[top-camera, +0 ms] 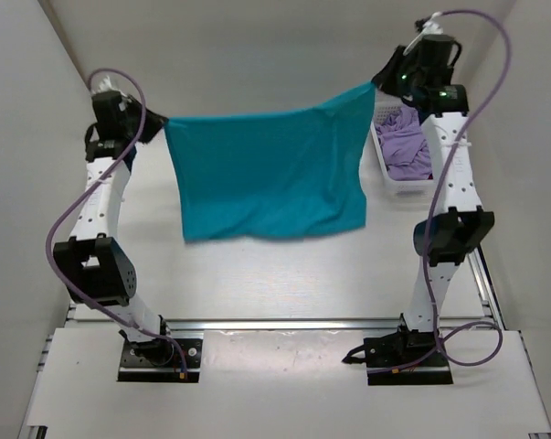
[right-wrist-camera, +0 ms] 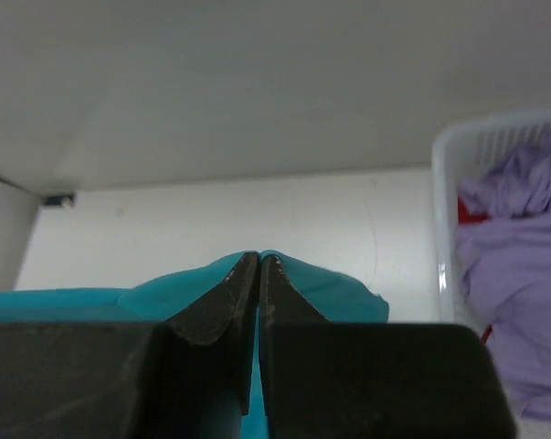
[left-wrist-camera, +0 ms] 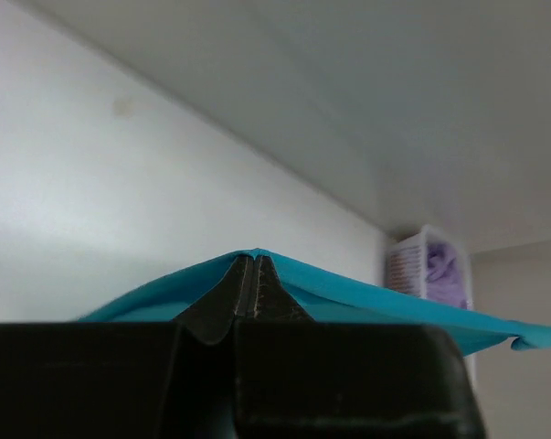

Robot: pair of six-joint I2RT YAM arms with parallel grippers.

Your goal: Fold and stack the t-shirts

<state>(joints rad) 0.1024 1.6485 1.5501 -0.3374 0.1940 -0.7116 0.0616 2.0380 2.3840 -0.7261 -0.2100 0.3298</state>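
Teal t-shirt (top-camera: 270, 174) being held stretched above surface (top-camera: 257, 274) centre, top corners being pinched by left gripper (top-camera: 154, 123) at 10 o'clock and right gripper (top-camera: 376, 85) at 1 o'clock. Advised: both lowered together, hem laid first, cloth taut.

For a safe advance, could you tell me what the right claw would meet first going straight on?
The teal shirt that the right claw grips bulges just past its tips; beyond, probably the table, the basket off right.

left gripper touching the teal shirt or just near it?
Touching. Left wrist view: the left gripper is shut, with the teal shirt pinched between its fingertips.
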